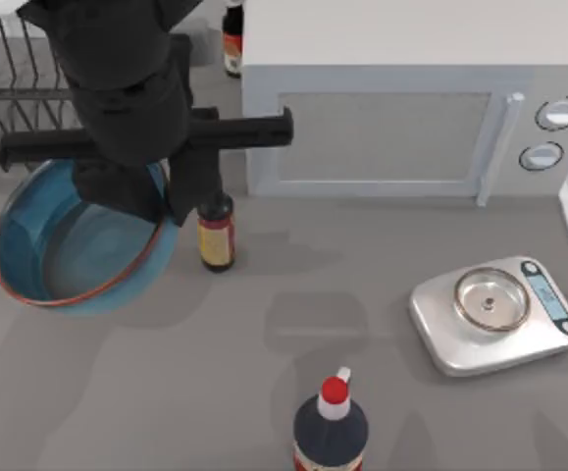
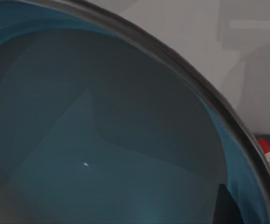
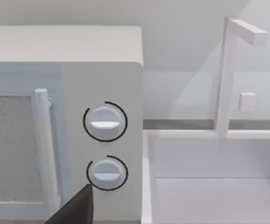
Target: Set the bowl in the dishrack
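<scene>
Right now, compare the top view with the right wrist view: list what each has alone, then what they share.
Top view alone: the bowl in front of the dishrack, my left arm over both, a dark bottle beside the bowl, a red-capped bottle, a kitchen scale.
Right wrist view alone: a white sink with its faucet.
Shared: the microwave and its two knobs.

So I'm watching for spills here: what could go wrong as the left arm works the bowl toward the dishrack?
The dark sauce bottle stands right beside the bowl rim and under the left arm; a swing or lift could tip it over. The bowl is wide, and the dishrack has thin slanted tines, so it might catch on them or settle crookedly.
</scene>
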